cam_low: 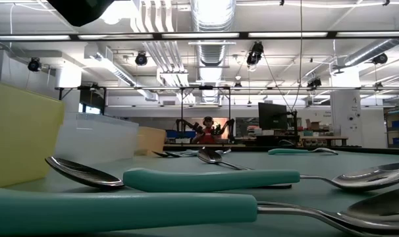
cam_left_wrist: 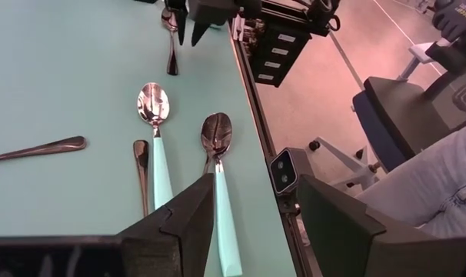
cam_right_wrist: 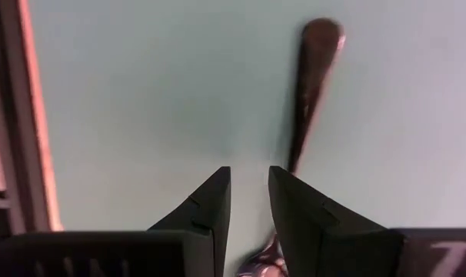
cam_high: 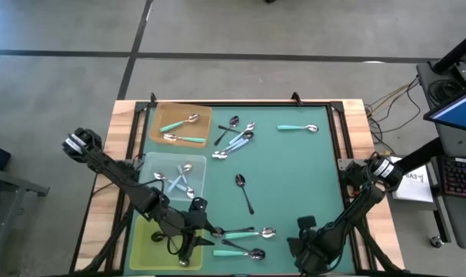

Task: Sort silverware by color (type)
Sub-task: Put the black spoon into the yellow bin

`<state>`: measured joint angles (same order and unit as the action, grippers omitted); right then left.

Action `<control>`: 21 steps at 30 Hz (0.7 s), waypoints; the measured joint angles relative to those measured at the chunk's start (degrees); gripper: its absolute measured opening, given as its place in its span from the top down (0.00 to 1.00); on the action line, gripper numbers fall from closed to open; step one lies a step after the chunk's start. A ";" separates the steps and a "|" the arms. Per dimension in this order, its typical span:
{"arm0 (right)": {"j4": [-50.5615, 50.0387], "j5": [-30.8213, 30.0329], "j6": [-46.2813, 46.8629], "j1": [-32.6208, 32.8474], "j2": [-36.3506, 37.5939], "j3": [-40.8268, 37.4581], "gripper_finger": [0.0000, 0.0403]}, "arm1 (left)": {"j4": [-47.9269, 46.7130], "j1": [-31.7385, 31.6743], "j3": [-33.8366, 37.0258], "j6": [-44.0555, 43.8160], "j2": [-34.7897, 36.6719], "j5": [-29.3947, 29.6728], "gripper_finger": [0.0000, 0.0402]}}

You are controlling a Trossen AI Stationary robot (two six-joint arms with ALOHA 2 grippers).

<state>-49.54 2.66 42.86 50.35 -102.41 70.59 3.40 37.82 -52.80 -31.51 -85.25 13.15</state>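
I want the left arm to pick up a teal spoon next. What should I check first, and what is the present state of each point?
1. Left gripper open: ok, a wide gap shows between its fingers.
2. Left gripper empty: ok, nothing lies between the fingers.
3. Target close: ok, two teal spoons lie just ahead of it on the table.
4. Target free of neighbours: cannot tell, a black spoon lies close alongside one teal handle.
5. Room in the brown tray: ok, it holds two teal spoons and part of its floor is bare.
6. Right gripper out of the way: ok, it sits at the near edge, apart from the teal spoons.
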 joint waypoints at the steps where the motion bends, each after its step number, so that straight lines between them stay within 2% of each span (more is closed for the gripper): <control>1: -0.20 -0.91 0.03 0.00 0.00 -0.02 0.80 | 0.02 0.00 0.00 0.26 0.00 0.00 0.58; 5: -1.13 -4.29 0.54 0.00 0.02 -0.04 0.80 | 0.26 -0.07 0.00 0.63 0.00 0.00 0.58; 21: -0.63 -4.18 0.18 -0.02 0.13 -4.15 0.80 | 0.37 -0.07 0.00 0.81 0.00 0.00 0.58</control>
<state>-50.17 -1.52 43.05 50.33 -102.28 66.43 3.77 37.76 -52.80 -30.70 -85.25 13.15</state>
